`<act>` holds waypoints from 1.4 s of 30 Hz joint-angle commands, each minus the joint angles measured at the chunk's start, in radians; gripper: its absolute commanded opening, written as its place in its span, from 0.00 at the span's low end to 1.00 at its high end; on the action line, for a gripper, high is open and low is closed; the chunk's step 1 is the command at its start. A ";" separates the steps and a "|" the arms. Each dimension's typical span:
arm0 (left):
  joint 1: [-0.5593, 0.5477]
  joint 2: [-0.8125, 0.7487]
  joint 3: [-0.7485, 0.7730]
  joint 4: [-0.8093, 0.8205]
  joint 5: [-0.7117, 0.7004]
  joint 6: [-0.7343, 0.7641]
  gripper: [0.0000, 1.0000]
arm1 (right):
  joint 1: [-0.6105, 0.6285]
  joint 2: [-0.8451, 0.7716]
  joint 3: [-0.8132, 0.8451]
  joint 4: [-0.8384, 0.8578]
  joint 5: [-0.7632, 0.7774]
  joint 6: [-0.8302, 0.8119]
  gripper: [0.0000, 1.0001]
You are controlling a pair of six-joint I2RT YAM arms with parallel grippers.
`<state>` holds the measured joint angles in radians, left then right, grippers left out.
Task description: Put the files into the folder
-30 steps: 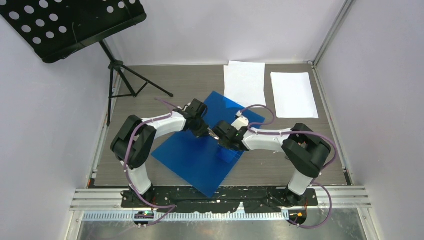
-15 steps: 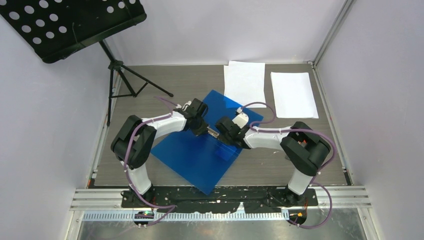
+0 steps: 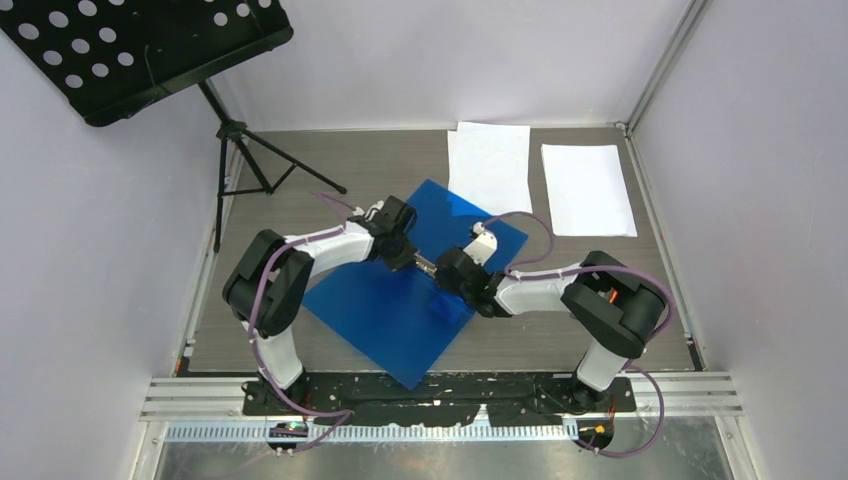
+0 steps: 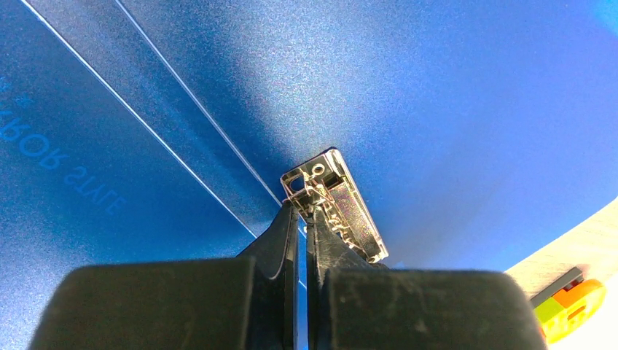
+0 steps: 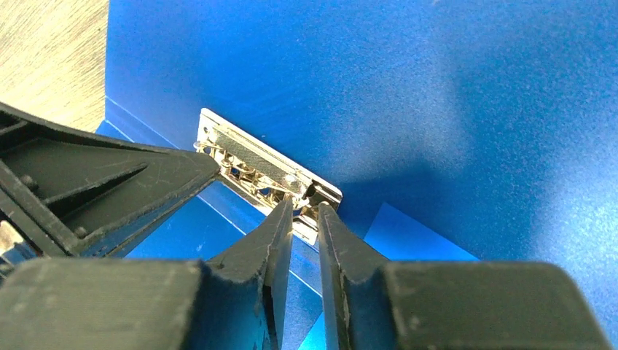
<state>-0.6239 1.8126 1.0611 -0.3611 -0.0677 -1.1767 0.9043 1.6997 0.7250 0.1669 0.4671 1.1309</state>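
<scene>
Faintly, pale lettering shows reversed through the blue plastic of the folder (image 4: 109,109) in the left wrist view. One word looks like "STYLE"; the rest cannot be read. The folder lies open and turned cornerwise in the middle of the table (image 3: 300,160), with its metal clip (image 4: 342,211) along the spine crease. The left gripper (image 4: 300,211) has its fingers all but together, pinched on one end of the clip. The right gripper (image 5: 306,208) meets it from the other side, with a thin gap between its fingers and its tips at the clip's other end; whether they grip it cannot be told. The files (image 3: 488,165) are two white sheets at the far edge. The left one meets the folder's far edge, and the right sheet (image 3: 587,188) lies apart. A music stand (image 3: 140,50) fills the far left corner. Walls close in three sides.
</scene>
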 commanded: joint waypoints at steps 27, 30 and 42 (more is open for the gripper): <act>-0.067 0.202 0.018 -0.298 0.095 0.187 0.00 | 0.112 0.429 0.247 -0.529 0.002 -0.183 0.09; -0.077 0.194 0.014 -0.288 0.112 0.207 0.00 | 0.100 0.444 0.217 -0.469 -0.064 -0.165 0.07; -0.144 0.127 -0.064 -0.193 0.229 0.384 0.00 | 0.203 0.138 -0.085 -0.224 -0.075 -0.129 0.06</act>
<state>-0.6518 1.8702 1.1412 -0.3321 -0.0830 -0.8810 1.0073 1.7794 0.7444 0.2451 0.5850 1.0256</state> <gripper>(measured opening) 0.003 0.068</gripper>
